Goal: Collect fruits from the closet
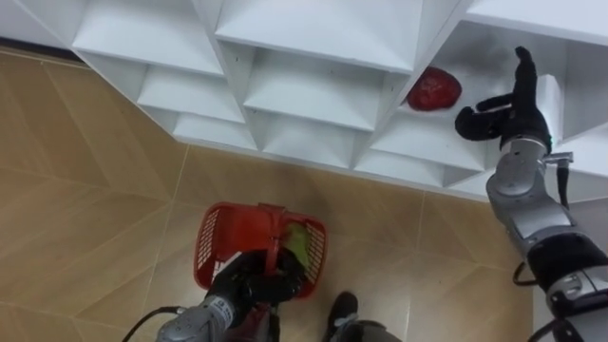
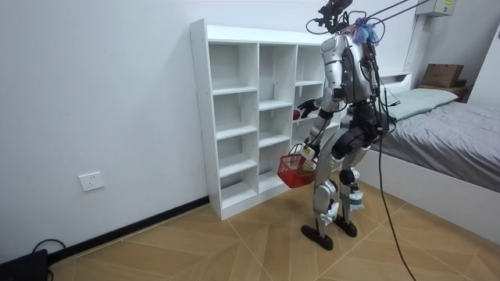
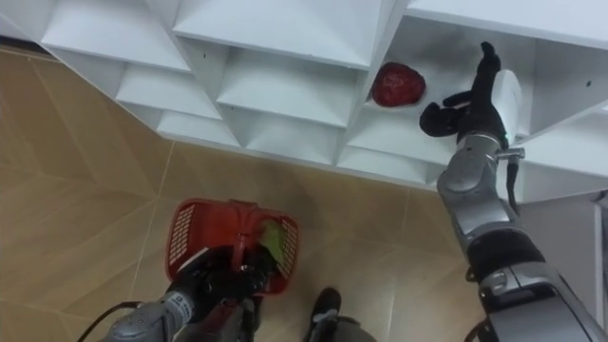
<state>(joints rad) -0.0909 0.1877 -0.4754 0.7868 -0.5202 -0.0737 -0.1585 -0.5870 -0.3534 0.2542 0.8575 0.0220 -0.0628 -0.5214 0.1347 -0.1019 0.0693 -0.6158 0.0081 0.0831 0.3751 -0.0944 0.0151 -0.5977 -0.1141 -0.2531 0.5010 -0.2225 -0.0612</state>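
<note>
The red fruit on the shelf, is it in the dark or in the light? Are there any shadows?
Left eye view: the red fruit is in the light, with soft grey shade on the shelf walls around it; right eye view: the right hand beside it looks dark against the white; room view: even light, compartments dimmer inside, no glare.

- A plain white wall (image 2: 101, 94) takes up the left of the room view, evenly lit.
- A dark skirting (image 2: 141, 226) runs along its foot, and a white socket (image 2: 91, 181) sits low on the left.
- The floor (image 2: 234, 250) is light brown boards laid at angles.
- A tall white closet (image 2: 199, 117) of open compartments, three columns wide, stands against the wall.
- On the far right is a bed (image 2: 461, 140) with a grey cover and a pale pillow (image 2: 418, 97), with a cardboard box (image 2: 441, 76) behind it.
</note>
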